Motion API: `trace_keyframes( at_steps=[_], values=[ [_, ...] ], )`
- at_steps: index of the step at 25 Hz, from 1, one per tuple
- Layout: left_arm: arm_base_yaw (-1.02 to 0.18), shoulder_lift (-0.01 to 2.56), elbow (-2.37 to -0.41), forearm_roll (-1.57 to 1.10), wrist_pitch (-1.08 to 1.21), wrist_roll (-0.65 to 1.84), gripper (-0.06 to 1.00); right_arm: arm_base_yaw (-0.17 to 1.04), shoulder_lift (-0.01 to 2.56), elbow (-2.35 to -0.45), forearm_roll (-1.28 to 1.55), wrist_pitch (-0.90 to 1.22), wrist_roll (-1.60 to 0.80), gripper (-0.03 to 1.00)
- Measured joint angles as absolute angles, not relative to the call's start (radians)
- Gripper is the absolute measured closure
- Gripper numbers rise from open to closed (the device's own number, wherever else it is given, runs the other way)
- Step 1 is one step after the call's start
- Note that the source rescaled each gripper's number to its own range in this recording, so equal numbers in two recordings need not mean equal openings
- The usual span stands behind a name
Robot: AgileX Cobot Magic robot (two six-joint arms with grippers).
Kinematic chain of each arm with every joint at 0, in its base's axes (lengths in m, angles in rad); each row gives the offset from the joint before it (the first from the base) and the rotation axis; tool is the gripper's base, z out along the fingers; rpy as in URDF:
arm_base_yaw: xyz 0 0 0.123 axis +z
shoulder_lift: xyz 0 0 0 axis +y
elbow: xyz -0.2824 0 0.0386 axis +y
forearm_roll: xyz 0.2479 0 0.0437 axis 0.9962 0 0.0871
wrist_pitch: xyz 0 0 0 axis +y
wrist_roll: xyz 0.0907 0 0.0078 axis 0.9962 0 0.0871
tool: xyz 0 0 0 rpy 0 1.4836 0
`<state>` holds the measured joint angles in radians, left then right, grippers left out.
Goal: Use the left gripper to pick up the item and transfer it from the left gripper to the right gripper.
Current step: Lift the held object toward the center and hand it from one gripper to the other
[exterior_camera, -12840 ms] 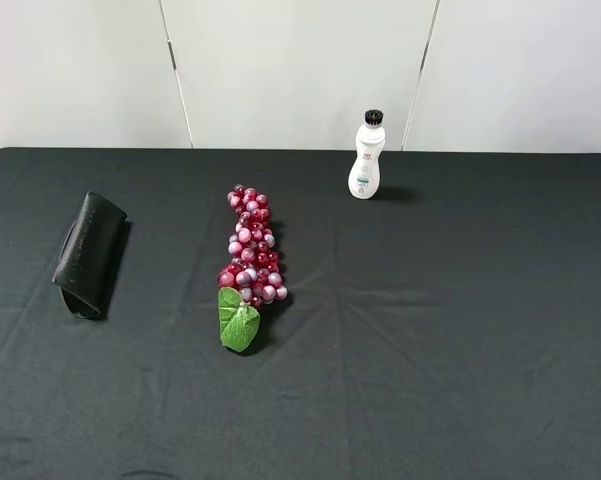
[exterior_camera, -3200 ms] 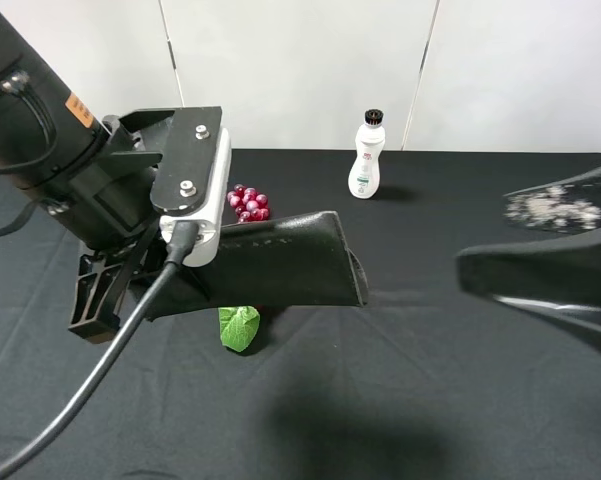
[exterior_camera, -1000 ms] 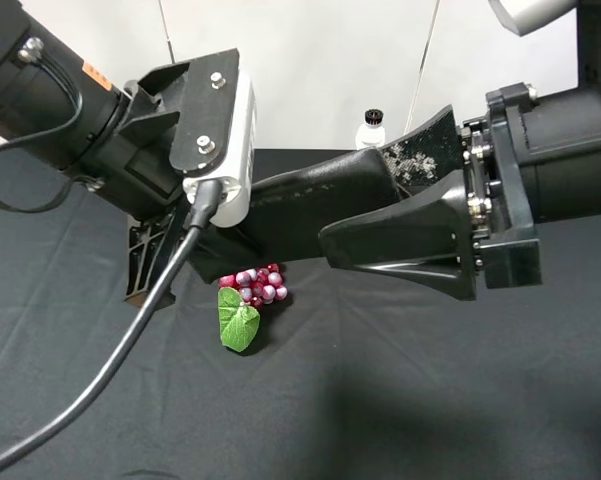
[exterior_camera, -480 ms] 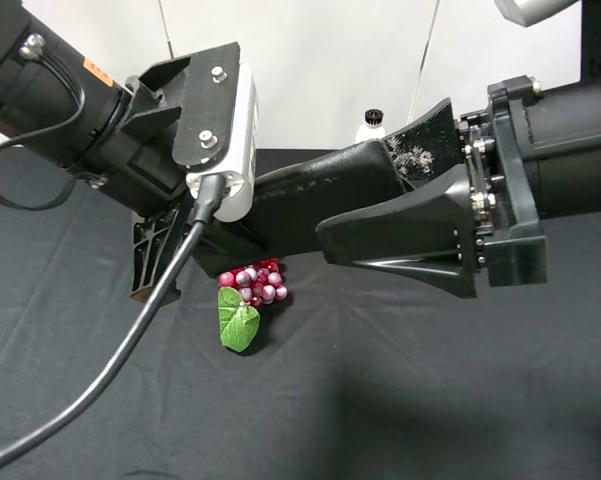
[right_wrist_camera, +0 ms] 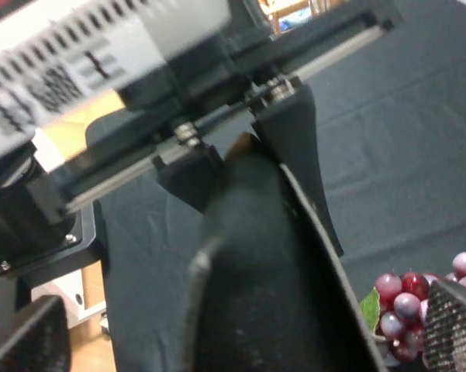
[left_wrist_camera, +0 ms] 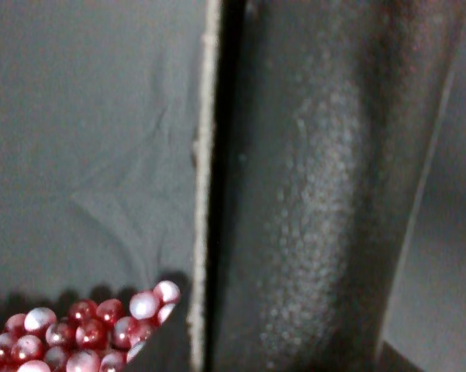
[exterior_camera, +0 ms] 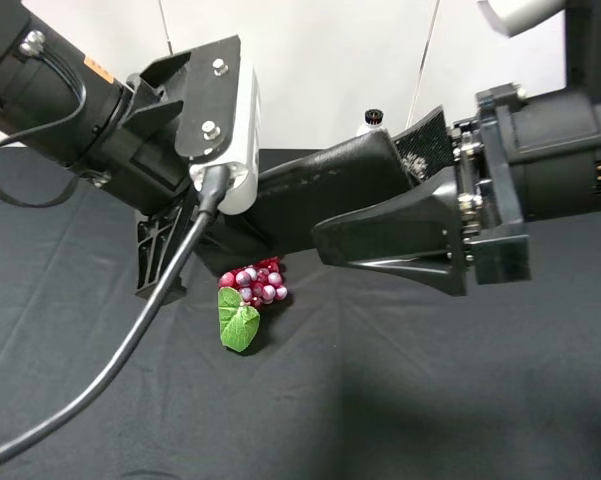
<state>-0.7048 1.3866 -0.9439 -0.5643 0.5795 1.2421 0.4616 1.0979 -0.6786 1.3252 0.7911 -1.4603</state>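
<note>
The item (exterior_camera: pixel 320 195), a black textured case, hangs in the air above the table and points to the right. My left gripper (exterior_camera: pixel 185 245) is shut on its left end. The case fills about half of the left wrist view (left_wrist_camera: pixel 318 194). My right gripper (exterior_camera: pixel 365 190) is open, with one wedge finger (exterior_camera: pixel 380 235) in front of the case's free end and the other behind it. Whether either finger touches the case I cannot tell. In the right wrist view the case (right_wrist_camera: pixel 256 271) runs between the two fingertips (right_wrist_camera: pixel 457 325) towards the left gripper's white block (right_wrist_camera: pixel 85 62).
A red grape bunch (exterior_camera: pixel 255 283) with a green leaf (exterior_camera: pixel 238 320) lies on the black tablecloth (exterior_camera: pixel 380 400) under the case. A white bottle's black cap (exterior_camera: pixel 373 117) shows behind the case at the table's far side. A thick black cable (exterior_camera: pixel 130 340) hangs from the left arm.
My right gripper has crept a little to the left, further along the case's free end. The left gripper still holds the case in nearly the same place.
</note>
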Motion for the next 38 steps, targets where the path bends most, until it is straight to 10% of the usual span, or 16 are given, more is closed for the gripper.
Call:
trace_keyframes(
  at_steps=[11, 13, 15, 16, 26, 32, 38],
  values=[
    [-0.705, 1.387, -0.944, -0.579, 0.572, 1.242, 0.94, 0.462, 1.137, -0.679, 1.354, 0.793, -1.460, 0.08],
    [-0.705, 1.387, -0.944, -0.580, 0.572, 1.242, 0.94, 0.462, 1.137, -0.679, 1.354, 0.793, -1.460, 0.28],
    [-0.705, 1.387, -0.944, -0.581, 0.577, 1.246, 0.94, 0.462, 1.139, -0.679, 1.351, 0.784, -1.474, 0.81],
    [-0.705, 1.387, -0.944, -0.581, 0.584, 1.240, 0.94, 0.462, 1.140, -0.679, 1.346, 0.770, -1.489, 0.92],
    [-0.705, 1.387, -0.944, -0.582, 0.585, 1.234, 0.94, 0.462, 1.140, -0.679, 1.346, 0.766, -1.515, 0.91],
    [-0.706, 1.387, -0.944, -0.582, 0.558, 1.193, 0.18, 0.462, 1.140, -0.679, 1.346, 0.784, -1.515, 0.96],
    [-0.706, 1.387, -0.944, -0.583, 0.550, 1.167, -0.04, 0.462, 1.140, -0.679, 1.347, 0.791, -1.515, 0.96]
  ],
)
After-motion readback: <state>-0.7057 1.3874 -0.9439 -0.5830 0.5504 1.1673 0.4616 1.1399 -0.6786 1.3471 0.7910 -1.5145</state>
